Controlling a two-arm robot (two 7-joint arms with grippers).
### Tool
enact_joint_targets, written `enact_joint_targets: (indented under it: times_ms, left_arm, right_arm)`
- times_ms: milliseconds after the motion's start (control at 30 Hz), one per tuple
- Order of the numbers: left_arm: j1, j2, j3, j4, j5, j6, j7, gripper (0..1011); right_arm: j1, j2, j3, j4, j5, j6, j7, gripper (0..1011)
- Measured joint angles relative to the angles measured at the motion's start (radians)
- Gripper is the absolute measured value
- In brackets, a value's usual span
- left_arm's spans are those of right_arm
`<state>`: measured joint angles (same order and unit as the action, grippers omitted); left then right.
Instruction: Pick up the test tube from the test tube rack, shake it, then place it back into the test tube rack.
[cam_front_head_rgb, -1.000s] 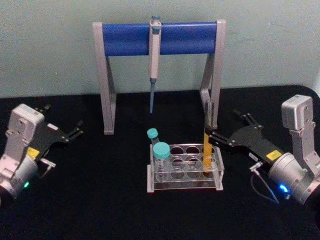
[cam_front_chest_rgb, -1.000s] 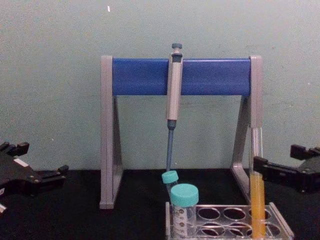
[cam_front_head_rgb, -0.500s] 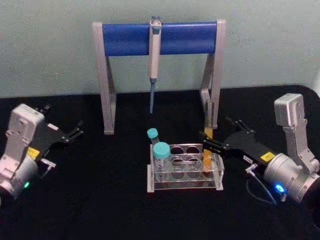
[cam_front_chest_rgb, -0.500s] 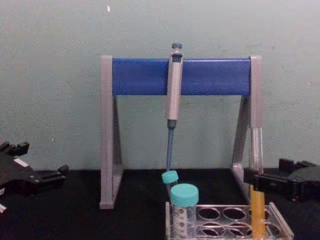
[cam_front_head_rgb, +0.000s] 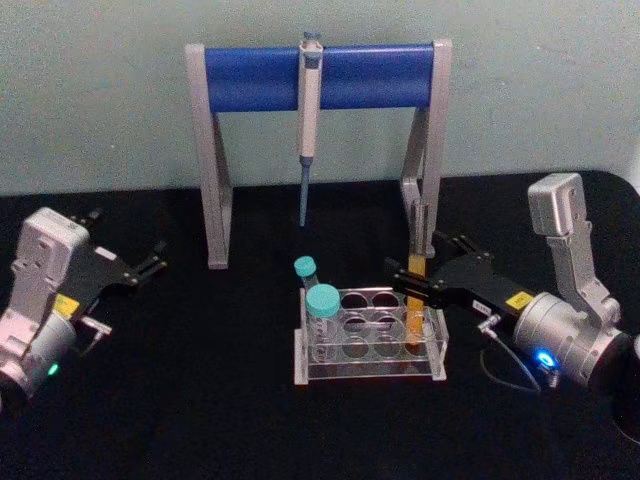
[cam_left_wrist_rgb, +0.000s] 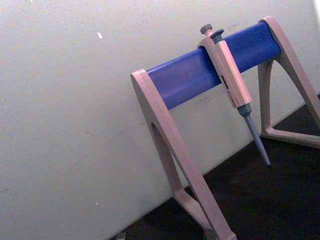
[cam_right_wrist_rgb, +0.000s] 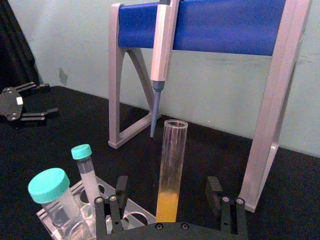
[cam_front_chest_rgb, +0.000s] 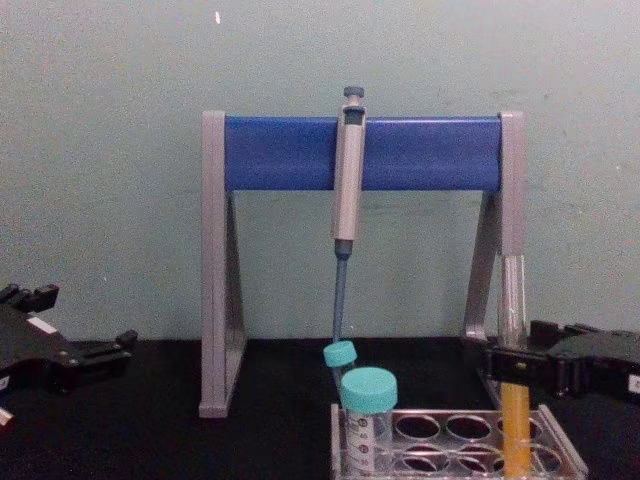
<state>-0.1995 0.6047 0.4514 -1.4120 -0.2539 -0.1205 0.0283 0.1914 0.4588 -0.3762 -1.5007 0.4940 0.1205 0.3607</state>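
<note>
The test tube (cam_front_head_rgb: 414, 305), clear glass with orange-yellow liquid low down, stands upright in a right-hand hole of the clear test tube rack (cam_front_head_rgb: 368, 372). My right gripper (cam_front_head_rgb: 418, 268) is open and straddles the tube's upper half, a finger on each side. In the right wrist view the test tube (cam_right_wrist_rgb: 170, 150) rises between the two fingers (cam_right_wrist_rgb: 120, 187), with a gap on either side. From the chest, the right gripper (cam_front_chest_rgb: 516, 352) sits level with the tube (cam_front_chest_rgb: 515, 425) just above the rack (cam_front_chest_rgb: 450, 432). My left gripper (cam_front_head_rgb: 128, 236) is parked open at the far left.
Two teal-capped tubes (cam_front_head_rgb: 322, 312) stand in the rack's left end. Behind the rack is the grey-and-blue pipette stand (cam_front_head_rgb: 320, 76) with a pipette (cam_front_head_rgb: 308, 115) hanging from it; its right leg (cam_front_head_rgb: 425, 190) is close behind the tube.
My right gripper has moved left and slightly down, from beside the tube to straddling it. The tube has stayed in the rack and the left arm has not moved.
</note>
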Motion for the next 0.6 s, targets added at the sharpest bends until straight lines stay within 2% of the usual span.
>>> enact_joint_targets:
  times_ms: [233, 600]
  left_arm:
    - [0.000, 0.000, 0.000, 0.000, 0.000, 0.000, 0.000, 1001]
    - [0.000, 0.000, 0.000, 0.000, 0.000, 0.000, 0.000, 1001]
  right_arm:
    - [0.018, -0.018, 0.000, 0.029, -0.014, 0.006, 0.011, 1000]
    - [0.016, -0.016, -0.001, 0.026, -0.014, 0.005, 0.010, 1000]
